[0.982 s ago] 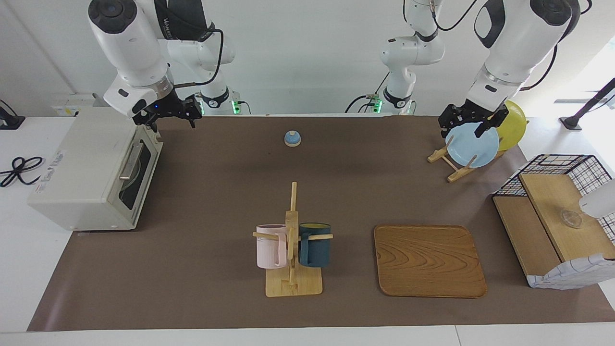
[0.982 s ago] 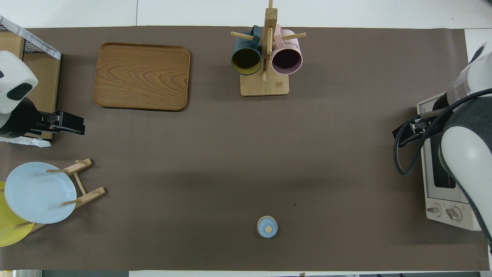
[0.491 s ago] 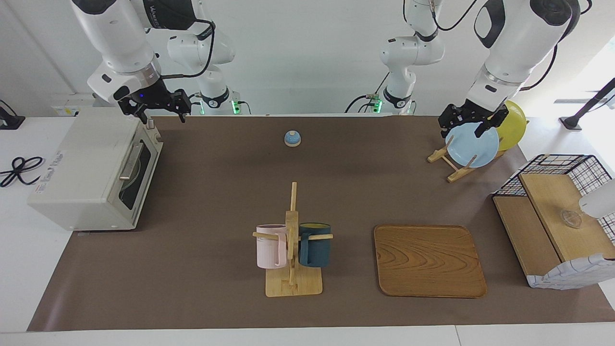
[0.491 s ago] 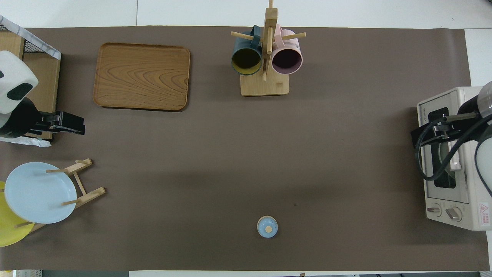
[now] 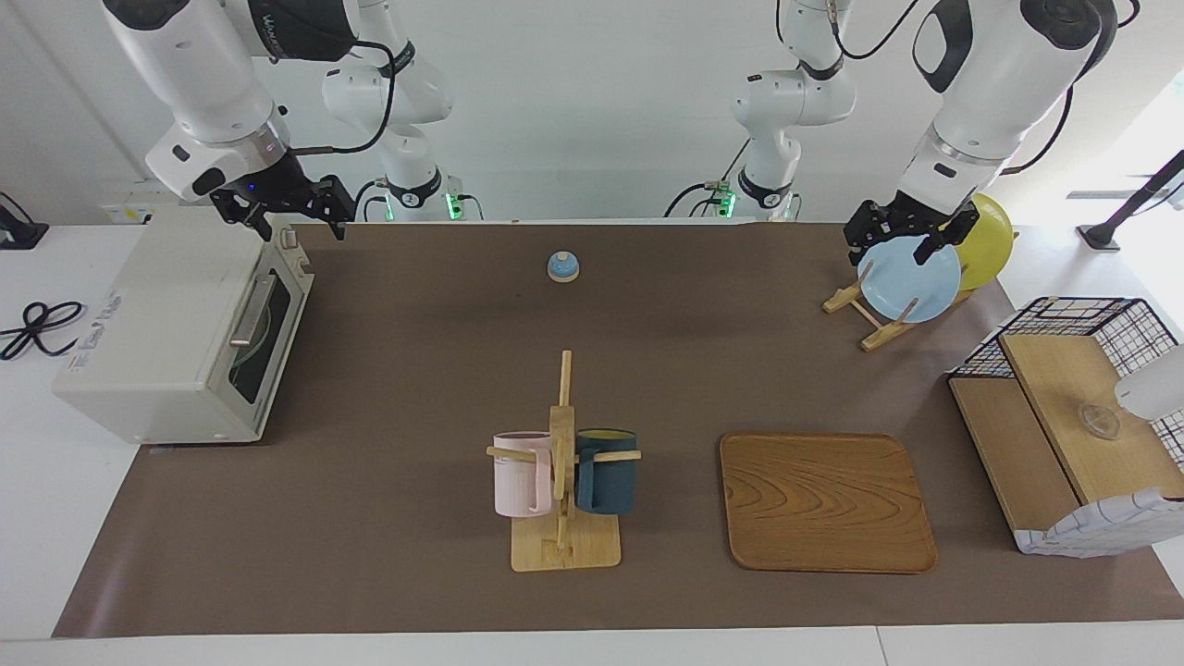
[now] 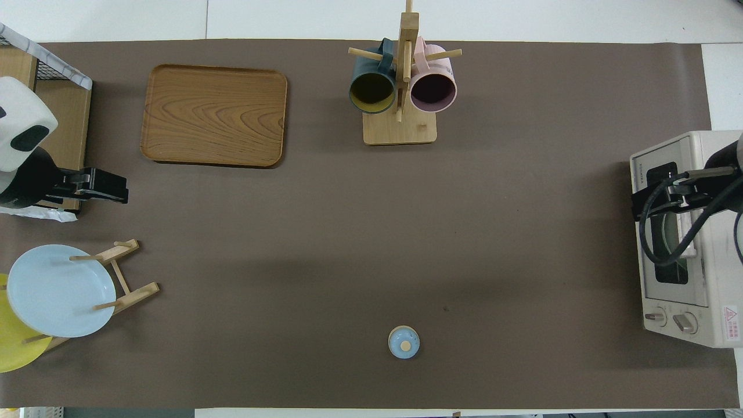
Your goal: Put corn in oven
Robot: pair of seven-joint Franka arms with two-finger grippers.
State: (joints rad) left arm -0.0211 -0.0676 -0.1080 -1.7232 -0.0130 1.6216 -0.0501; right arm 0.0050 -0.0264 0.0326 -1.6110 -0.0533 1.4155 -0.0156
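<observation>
Both end effectors hang with fingers apart: right end effector (image 5: 282, 215) above the closed oven (image 5: 176, 324), left end effector (image 5: 911, 236) over the desk's plate-rack corner.

Bystanders on the brown tabletop (image 5: 416, 370)
Mug rack (image 5: 562, 481) and wooden tray (image 5: 826, 501) sit lower centre; plate rack (image 5: 902, 282) and wire basket shelf (image 5: 1064, 425) at frame right; small blue bell (image 5: 562, 266) upper centre.

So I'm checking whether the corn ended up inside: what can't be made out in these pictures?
- Corn: not visible in either view; the oven has its door shut, and its dark glass shows only a pale round shape.
- Oven in the overhead view: partly cut off by the frame edge and covered by the right gripper and its cable.
- Basket shelf: cut off by the edge in both views, and the left arm covers part of it in the overhead view.
</observation>
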